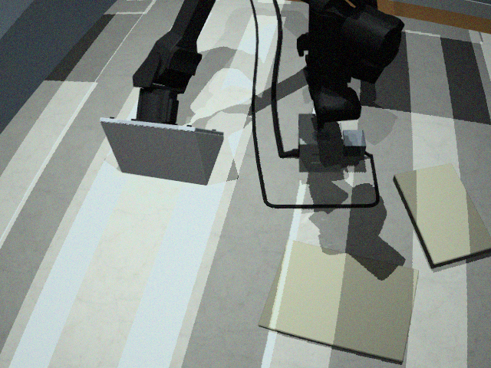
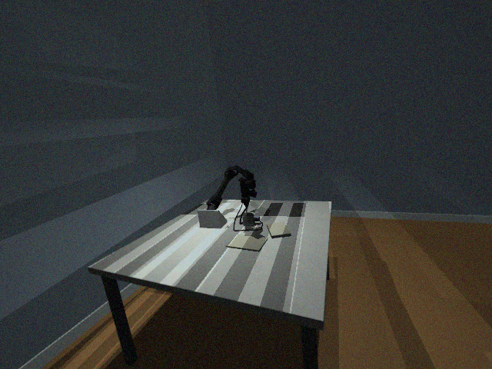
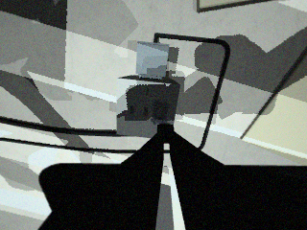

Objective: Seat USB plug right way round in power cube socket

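The power cube (image 1: 307,160) (image 2: 248,219) (image 3: 139,126) is a grey block on the table, its top largely in dark shadow. The socket opening is not clearly made out. My gripper (image 1: 319,125) (image 3: 166,136) points down, shut on the USB plug. The plug is small and dark, mostly hidden between the fingertips, which stand above the cube, at its lower right edge as the wrist view shows it. The wrist is turned at an angle to the cube. No contact between plug and socket can be made out, nor which way round the plug faces.
A small pale block (image 1: 354,139) (image 3: 153,59) sits at the cube's side. A black cable (image 1: 258,158) (image 3: 223,77) loops around the cube. A grey slanted panel (image 1: 162,152) (image 2: 210,219) stands by the arm's base. Two flat cream slabs (image 1: 337,300) (image 1: 443,214) lie nearby.
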You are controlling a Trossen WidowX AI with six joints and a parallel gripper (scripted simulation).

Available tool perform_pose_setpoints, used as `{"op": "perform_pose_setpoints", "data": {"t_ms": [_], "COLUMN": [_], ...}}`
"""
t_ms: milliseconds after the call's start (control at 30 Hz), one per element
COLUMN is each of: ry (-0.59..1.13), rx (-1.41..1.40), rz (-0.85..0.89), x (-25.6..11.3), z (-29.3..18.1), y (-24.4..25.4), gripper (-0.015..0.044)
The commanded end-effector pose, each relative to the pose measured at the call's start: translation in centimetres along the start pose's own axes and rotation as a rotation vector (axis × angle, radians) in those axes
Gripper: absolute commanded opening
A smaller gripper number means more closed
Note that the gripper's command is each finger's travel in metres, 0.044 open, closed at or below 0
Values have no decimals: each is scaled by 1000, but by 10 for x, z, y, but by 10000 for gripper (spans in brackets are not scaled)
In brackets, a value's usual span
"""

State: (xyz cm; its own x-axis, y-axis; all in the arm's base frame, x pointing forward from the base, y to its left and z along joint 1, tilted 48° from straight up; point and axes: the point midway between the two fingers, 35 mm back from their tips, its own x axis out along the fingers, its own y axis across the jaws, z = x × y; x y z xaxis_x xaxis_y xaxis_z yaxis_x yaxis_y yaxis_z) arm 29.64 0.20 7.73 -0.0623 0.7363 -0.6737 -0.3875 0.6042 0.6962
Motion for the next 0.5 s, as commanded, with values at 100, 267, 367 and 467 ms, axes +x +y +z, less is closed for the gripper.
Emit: {"op": "perform_pose_setpoints", "data": {"t_ms": [100,267,367,467], "ry": [0,1,1,1], "rx": [-171,-302,-380,-459], "rz": [0,0,0,0], "x": [0,0,0,0], "z": [0,0,0,0], "y": [0,0,0,0], "gripper": [0,0,0,0]}}
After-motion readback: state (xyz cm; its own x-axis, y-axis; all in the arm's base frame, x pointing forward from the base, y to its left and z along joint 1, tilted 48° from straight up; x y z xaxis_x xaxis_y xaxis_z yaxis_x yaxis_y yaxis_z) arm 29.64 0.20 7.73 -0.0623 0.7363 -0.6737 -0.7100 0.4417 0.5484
